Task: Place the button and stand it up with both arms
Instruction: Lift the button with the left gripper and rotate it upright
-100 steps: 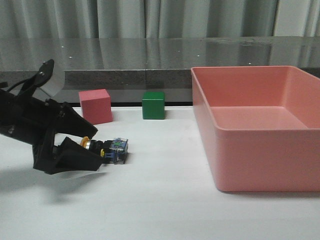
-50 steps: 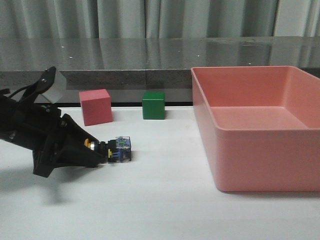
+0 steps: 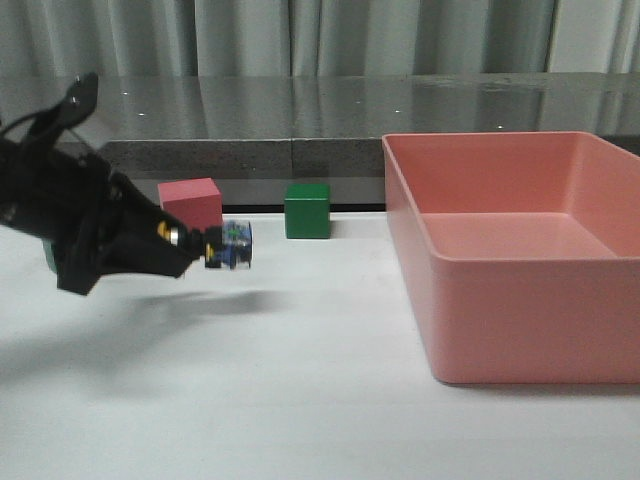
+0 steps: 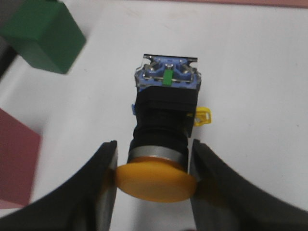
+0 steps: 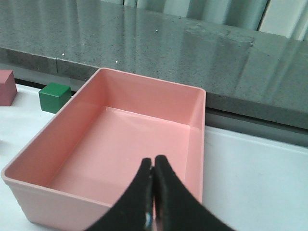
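A: Front view: the black left end effector (image 3: 185, 250) clamps the yellow-capped, black-bodied push-button (image 3: 222, 246) sideways, clear above the white desk (image 3: 300, 400), open room toward the pink plastic bin (image 3: 520, 260).

B: Left wrist view: pads (image 4: 107, 166) pinch its cap; no readable label.

A: Right wrist view: right end effector (image 5: 153, 171) closed together over the bin, empty.

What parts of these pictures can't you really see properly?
- Front view: the button's yellow cap is mostly hidden inside the left gripper.
- Front view: the left arm is cut off by the picture's edge, and the right gripper isn't visible.
- Right wrist view: the right gripper hides part of the pink bin's floor.
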